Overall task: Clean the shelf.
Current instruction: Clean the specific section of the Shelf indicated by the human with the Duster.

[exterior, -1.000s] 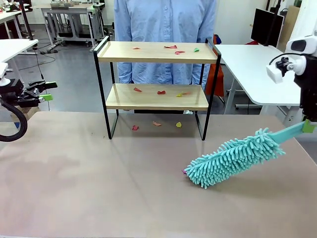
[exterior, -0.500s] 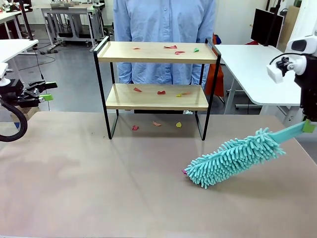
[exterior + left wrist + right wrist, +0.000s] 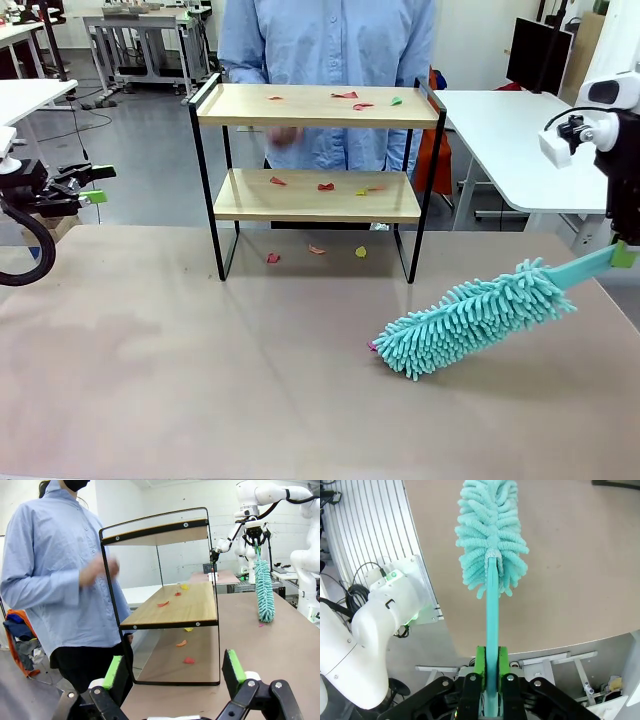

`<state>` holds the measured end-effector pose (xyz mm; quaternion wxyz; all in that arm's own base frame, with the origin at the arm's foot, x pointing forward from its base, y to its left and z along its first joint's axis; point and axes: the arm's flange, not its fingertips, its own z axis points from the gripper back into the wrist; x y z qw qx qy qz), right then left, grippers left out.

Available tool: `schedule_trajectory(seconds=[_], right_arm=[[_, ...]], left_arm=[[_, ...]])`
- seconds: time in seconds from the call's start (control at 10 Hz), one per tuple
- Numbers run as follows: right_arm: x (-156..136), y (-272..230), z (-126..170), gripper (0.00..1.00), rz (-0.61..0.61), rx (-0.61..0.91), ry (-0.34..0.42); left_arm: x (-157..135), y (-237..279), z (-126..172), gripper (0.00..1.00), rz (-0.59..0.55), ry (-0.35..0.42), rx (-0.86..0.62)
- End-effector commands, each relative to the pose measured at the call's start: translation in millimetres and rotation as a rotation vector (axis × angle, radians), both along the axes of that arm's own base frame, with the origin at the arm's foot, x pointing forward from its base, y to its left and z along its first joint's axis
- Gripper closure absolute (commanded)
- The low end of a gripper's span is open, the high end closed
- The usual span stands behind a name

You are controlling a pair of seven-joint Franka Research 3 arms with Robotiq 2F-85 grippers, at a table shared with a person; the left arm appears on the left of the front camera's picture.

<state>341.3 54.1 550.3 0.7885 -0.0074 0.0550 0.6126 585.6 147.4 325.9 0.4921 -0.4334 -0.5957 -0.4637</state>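
Beige tabletop runs out toward a workshop floor. At its right edge the right gripper hangs from an upright arm, clamped on the teal handle of one fluffy duster, whose head rests on the table. The left gripper hovers level off the left edge, jaws spread and empty. One shelf stands at the far side, well apart from both grippers, with perhaps four small paper scraps on its top board.

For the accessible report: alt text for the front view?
The right gripper holds a teal duster by its handle, head angled down to the table. Beyond stands a two-tier shelf strewn with coloured scraps, a person behind it; the left gripper is open at left.
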Motion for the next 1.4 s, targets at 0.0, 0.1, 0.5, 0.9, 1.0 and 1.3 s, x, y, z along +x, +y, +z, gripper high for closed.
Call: schedule_trajectory(seconds=[0.0, 0.1, 0.5, 0.9, 1.0, 1.3], right_arm=[[-1.6, -0.8, 2.1, 0.87, -0.003, 0.008, -0.004], [-1.6, -0.8, 2.1, 0.87, -0.003, 0.008, -0.004], [-1.6, -0.8, 2.1, 0.87, -0.003, 0.008, -0.004], [-1.6, -0.8, 2.1, 0.87, -0.003, 0.008, -0.004], [-1.6, -0.8, 2.1, 0.87, -0.003, 0.008, -0.004], [-1.6, -0.8, 2.1, 0.87, -0.003, 0.008, -0.004]], left_arm=[[-1.6, -0.4, 2.2, 0.0, -0.007, -0.009, 0.008], [-1.6, -0.4, 2.2, 0.0, -0.007, -0.009, 0.008], [-1.6, -0.4, 2.2, 0.0, -0.007, -0.009, 0.008], [-1.6, -0.4, 2.2, 0.0, -0.007, -0.009, 0.008], [-1.6, -0.4, 2.2, 0.0, -0.007, -0.009, 0.008], [-1.6, -0.4, 2.2, 0.0, -0.007, -0.009, 0.008]])
